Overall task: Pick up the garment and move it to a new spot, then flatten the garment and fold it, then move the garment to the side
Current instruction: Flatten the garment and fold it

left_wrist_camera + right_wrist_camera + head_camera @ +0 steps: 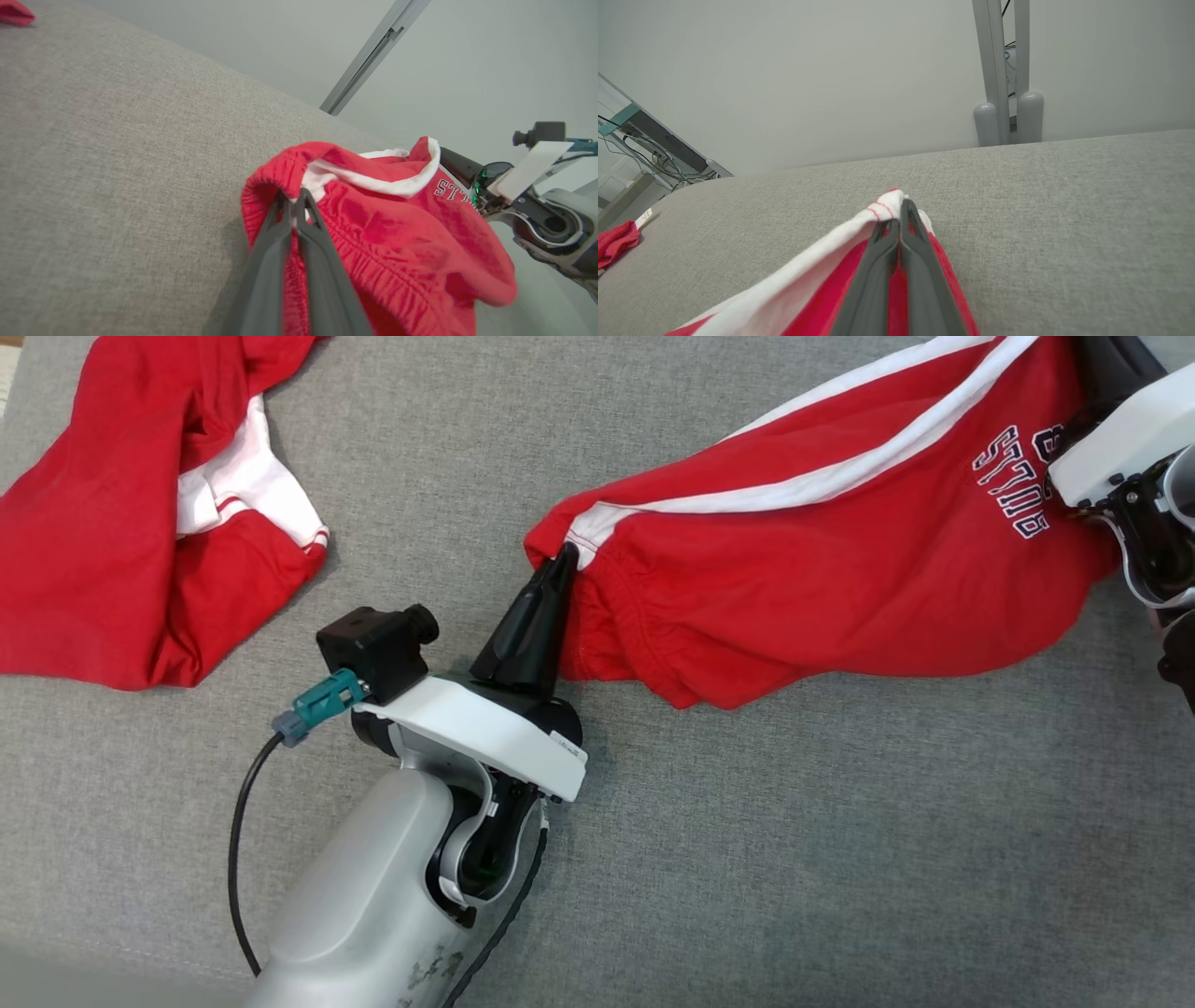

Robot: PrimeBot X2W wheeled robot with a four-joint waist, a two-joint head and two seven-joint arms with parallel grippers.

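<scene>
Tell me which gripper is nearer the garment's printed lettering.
Right. The right gripper holds the garment beside the lettering; the left gripper pinches the elastic edge at the opposite end.

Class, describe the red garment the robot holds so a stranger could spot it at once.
On the grey fabric surface, look right. The striped red garment is gripped by the left claw and right claw. Unlike the loose red garment at left, it bears dark lettering.

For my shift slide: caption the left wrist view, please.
Left gripper shut on the elastic edge of the red garment, over the grey fabric surface.
</scene>
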